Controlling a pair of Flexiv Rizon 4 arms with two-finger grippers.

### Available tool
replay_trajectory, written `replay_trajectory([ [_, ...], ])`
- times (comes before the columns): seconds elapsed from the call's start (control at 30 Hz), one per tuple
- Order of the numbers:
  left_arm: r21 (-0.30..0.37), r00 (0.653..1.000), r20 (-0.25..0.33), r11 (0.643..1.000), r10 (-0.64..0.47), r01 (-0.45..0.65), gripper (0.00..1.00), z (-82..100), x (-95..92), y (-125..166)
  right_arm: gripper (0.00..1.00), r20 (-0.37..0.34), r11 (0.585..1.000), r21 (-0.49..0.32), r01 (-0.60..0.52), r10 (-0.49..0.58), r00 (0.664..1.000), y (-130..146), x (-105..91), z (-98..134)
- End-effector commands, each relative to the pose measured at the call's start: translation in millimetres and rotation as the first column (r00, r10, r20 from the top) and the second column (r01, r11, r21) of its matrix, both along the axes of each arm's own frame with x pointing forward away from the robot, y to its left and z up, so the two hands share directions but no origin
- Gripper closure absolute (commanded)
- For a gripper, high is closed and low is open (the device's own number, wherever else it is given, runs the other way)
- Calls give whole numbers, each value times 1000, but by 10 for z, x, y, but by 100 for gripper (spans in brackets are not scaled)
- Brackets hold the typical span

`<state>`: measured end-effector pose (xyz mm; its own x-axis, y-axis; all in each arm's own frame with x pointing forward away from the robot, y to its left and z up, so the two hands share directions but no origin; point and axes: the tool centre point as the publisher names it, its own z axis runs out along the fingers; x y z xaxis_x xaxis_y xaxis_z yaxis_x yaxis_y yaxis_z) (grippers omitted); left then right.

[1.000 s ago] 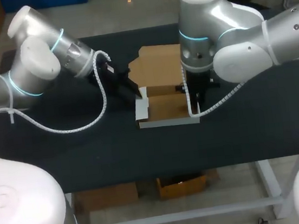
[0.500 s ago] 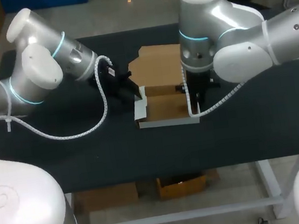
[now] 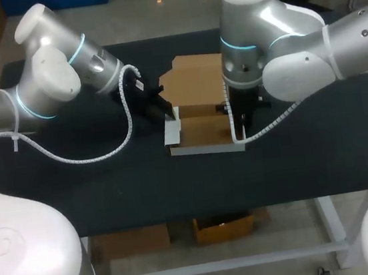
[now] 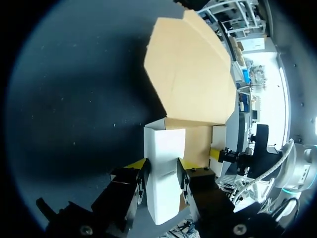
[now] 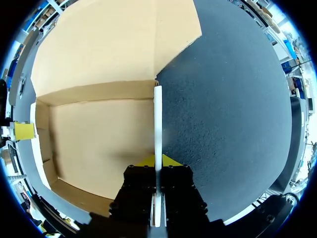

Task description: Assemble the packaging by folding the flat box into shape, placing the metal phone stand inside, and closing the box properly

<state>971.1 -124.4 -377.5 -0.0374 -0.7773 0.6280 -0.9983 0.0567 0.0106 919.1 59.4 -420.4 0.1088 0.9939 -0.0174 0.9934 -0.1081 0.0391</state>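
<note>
Nearest you, the box (image 3: 200, 134) sits mid-desk (image 3: 109, 187) as an open tray, brown floor showing and nothing inside. I can't see the phone stand in any view, so you are still on the forming step.

Over the last second only your left arm (image 3: 50, 87) has moved. Its elbow has swung up and away from you and the wrist has turned, while the left fingers (image 4: 132, 164) have stayed at the left wall (image 4: 163, 173), pinching it from both sides as far as the wrist view shows. That white wall has barely shifted in the head view and still leans a little outward. I read this as the arm pivoting around its grip to bring the wall upright, not letting go.

Your right arm (image 3: 281, 52) has not moved. Its right fingers (image 5: 145, 161) are pressed on the right wall (image 5: 157, 124), which stands edge-on between them and looks vertical.

Beyond the tray, the lid (image 3: 194, 79) lies open and flat on the desk, hinged at the far wall. It can't be closed until both side walls stand and the stand is in.
</note>
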Motion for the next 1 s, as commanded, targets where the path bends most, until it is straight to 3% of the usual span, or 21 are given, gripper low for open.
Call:
replay_trajectory([
  [0.03, 24, 1000, -17, 1000, -9, 9, 63, -13, 78, -33, 100, -3, 1000, -2, 0, 0, 1000, 4, 2, 8],
  [0.5, 111, 1000, 1, 994, 8, -8, 63, -66, 72, 50, 100, -3, 1000, -2, 0, 0, 1000, 4, 2, 8],
  [1.0, 223, 997, 65, 974, 35, -48, 69, -121, -24, 62, 100, -3, 1000, -2, 0, 0, 1000, 4, 2, 8],
])
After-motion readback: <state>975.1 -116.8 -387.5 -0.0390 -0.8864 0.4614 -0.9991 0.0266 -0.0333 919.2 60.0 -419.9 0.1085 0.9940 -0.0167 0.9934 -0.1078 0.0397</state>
